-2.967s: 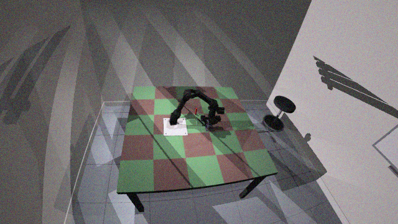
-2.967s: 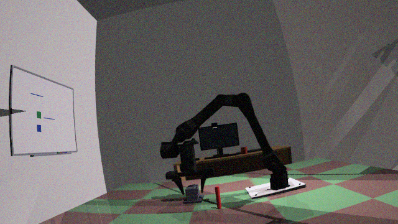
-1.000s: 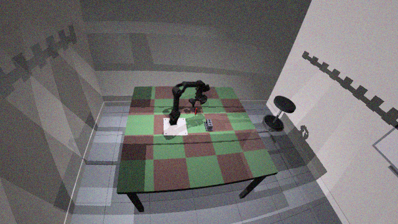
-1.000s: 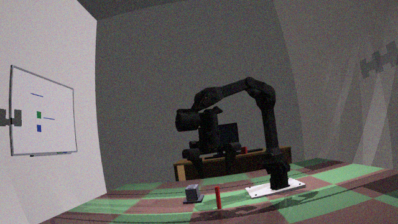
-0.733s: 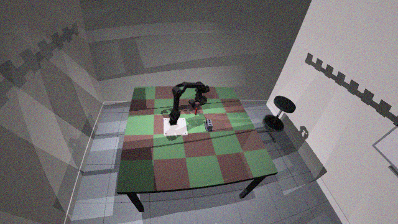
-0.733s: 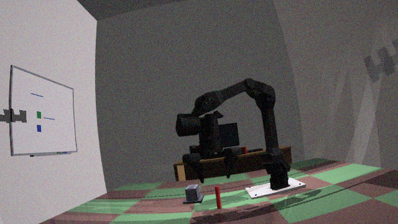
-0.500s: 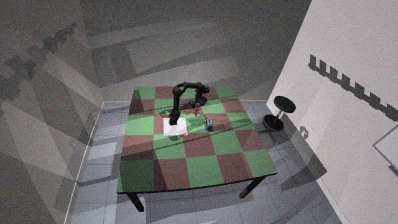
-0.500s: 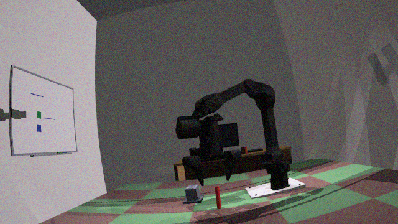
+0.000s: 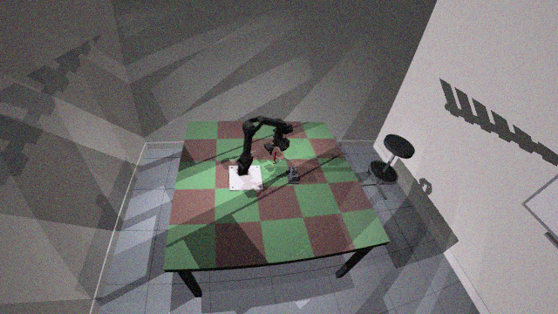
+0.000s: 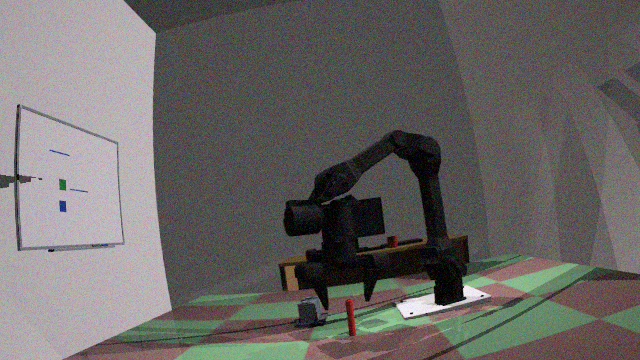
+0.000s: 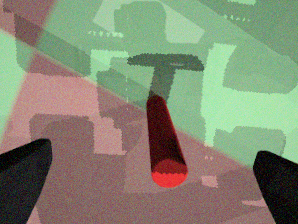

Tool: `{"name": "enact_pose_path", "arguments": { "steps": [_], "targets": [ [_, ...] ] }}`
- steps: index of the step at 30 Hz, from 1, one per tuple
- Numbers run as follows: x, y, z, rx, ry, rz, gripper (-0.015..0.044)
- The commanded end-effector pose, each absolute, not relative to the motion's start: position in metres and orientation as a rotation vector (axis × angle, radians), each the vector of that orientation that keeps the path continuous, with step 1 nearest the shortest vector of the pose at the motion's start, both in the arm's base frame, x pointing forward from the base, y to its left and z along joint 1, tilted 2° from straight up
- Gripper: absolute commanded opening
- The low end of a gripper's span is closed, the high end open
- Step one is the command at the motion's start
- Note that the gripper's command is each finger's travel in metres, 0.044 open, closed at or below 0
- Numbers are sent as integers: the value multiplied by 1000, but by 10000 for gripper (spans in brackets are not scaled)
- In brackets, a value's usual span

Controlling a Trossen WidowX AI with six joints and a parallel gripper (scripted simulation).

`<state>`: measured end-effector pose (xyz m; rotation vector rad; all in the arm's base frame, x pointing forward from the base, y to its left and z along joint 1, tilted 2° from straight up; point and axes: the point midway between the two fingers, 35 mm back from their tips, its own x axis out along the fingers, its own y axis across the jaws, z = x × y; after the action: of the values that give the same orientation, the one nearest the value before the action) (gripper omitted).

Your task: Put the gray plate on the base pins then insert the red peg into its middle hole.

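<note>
The red peg point(image 9: 275, 156) point(image 10: 351, 319) point(image 11: 165, 140) stands upright on the checkered table. My gripper point(image 9: 276, 150) point(image 10: 347, 301) point(image 11: 157, 155) is open and empty, pointing down over the peg. Its fingertips are about level with the peg's top, one to each side in the wrist view and not touching it. The gray plate and its base show as one small gray block point(image 9: 294, 174) point(image 10: 309, 311) on the table, to the left of the peg in the exterior view. It is too small to tell whether the plate lies flat on both pins, and it is outside the wrist view.
The arm stands on a white mounting plate point(image 9: 235, 183) point(image 10: 410, 311). The gray block is the nearest object to the gripper besides the peg. A stool point(image 9: 398, 146) stands off the table's right side, and a desk with a monitor point(image 10: 370, 217) is behind the arm.
</note>
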<state>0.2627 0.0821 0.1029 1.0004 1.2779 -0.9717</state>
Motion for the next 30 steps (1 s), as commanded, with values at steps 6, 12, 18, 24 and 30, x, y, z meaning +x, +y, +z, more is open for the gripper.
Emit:
{"name": "enact_pose_path", "arguments": {
  "steps": [6,12,18,24,30],
  "targets": [
    [261,81,85,998,1282,-981,440],
    [260,81,76,998,1282,-981,440],
    [260,81,75,998,1282,-981,335],
    [260,81,75,998,1282,-981,177],
    [260,81,75,998,1282,-981,20]
  ]
}}
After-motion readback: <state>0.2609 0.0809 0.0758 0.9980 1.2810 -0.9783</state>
